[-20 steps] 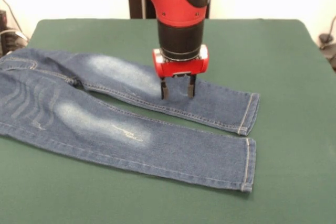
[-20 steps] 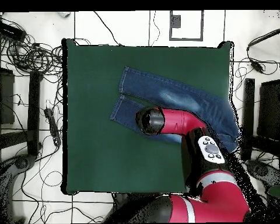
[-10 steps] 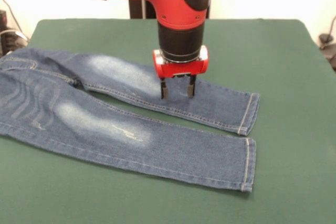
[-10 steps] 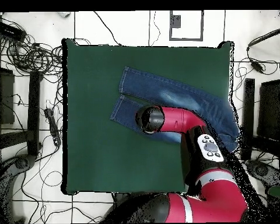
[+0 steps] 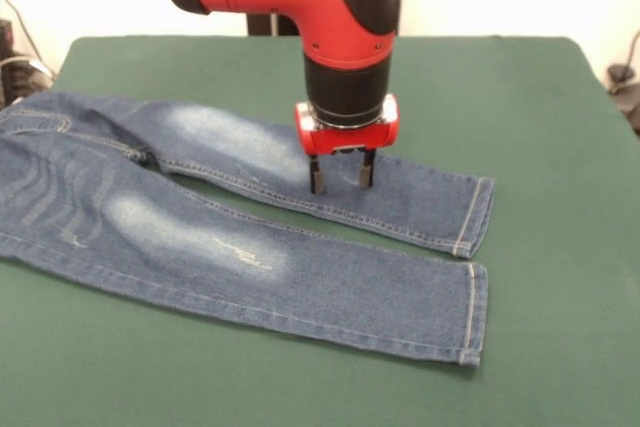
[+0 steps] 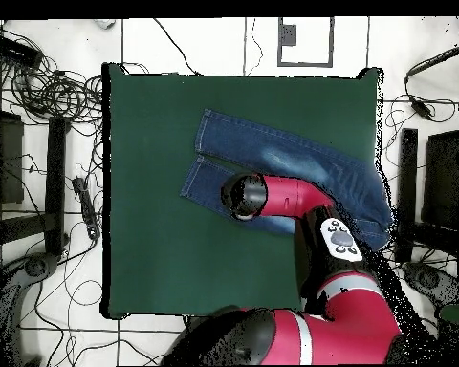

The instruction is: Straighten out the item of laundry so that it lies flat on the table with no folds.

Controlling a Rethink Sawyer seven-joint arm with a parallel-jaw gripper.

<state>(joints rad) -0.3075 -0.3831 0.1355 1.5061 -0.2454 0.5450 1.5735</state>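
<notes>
The small pair of blue denim jeans with faded whitish thigh patches [image 5: 240, 237] lies spread across the dark green felt-topped table [image 5: 540, 107], waist out at about nine o'clock from the table's middle in the front view, both legs running toward four o'clock and ending in hemmed cuffs. The legs lie side by side, nearly touching at the cuffs, and I can make out no fold in either one. The waist end shows faint ripples and runs off the picture's left edge there; in the overhead view it seems to reach the table's edge, though the arm hides part of it.

The red and black arm comes straight down over the far leg, and its two-fingered gripper [image 5: 341, 175] stands with fingers parted a moderate way, nothing between them. The tips sit at or just above the denim; whether they touch, I can't tell.

To my eye the straightening is nearly done, and this is the moment before gripping the far leg. Next, I'd judge, the gripper should close its fingers on the far leg's denim; if anything remains, it's smoothing the waist ripples at nine o'clock.
</notes>
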